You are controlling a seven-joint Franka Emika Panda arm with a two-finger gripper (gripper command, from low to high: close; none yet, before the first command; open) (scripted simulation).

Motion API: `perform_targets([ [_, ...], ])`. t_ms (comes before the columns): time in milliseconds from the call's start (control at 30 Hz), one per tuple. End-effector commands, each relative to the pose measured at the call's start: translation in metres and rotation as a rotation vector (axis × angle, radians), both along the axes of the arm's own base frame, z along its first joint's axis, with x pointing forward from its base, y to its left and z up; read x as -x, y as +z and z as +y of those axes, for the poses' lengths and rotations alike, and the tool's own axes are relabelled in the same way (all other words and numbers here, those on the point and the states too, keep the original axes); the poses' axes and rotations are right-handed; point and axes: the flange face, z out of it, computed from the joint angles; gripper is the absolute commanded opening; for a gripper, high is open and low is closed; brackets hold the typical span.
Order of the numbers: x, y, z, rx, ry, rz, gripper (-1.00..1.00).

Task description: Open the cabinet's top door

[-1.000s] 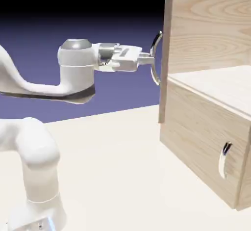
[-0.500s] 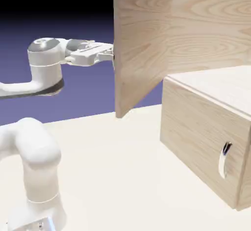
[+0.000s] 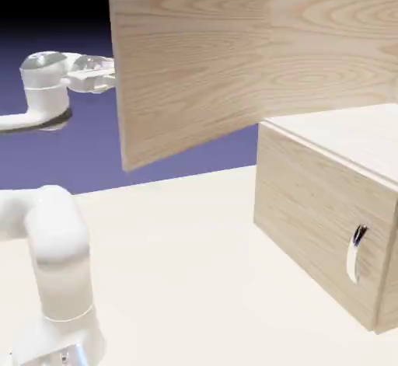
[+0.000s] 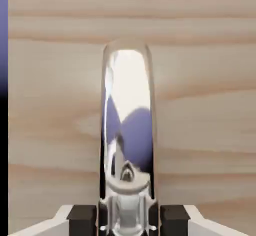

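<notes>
Exterior view: the top door (image 3: 190,69) is swung wide open, extended from the cabinet (image 3: 334,34) toward the exterior view's left, held upright above the worktop (image 3: 179,279). Beneath the upper compartment, whose pale floor (image 3: 334,133) is exposed, the lower panel (image 3: 311,201) is seen closed, with a curved silver handle (image 3: 354,254) mounted near its right end. At the door's far-left edge, the end of the white arm (image 3: 47,85) is partly hidden behind the wood. In the hand view, the door's chrome bar handle (image 4: 127,114) is gripped by the end effector (image 4: 128,222), its dark finger pads (image 4: 82,220) closed on both sides of the bar. Pale wood grain is shown behind it, bordered by a narrow blue and black strip of backdrop (image 4: 3,39) at the left.
</notes>
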Motion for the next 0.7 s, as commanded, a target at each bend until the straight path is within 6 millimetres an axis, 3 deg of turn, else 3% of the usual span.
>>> perform_targets([
  [0, 0.001, 0.0, 0.011, 0.0, -0.019, 0.0, -1.0],
  [333, 0.003, 0.0, 0.105, 0.0, -0.201, 0.0, -1.0],
  [667, -0.008, 0.0, 0.181, 0.0, -0.348, 0.0, -1.0],
])
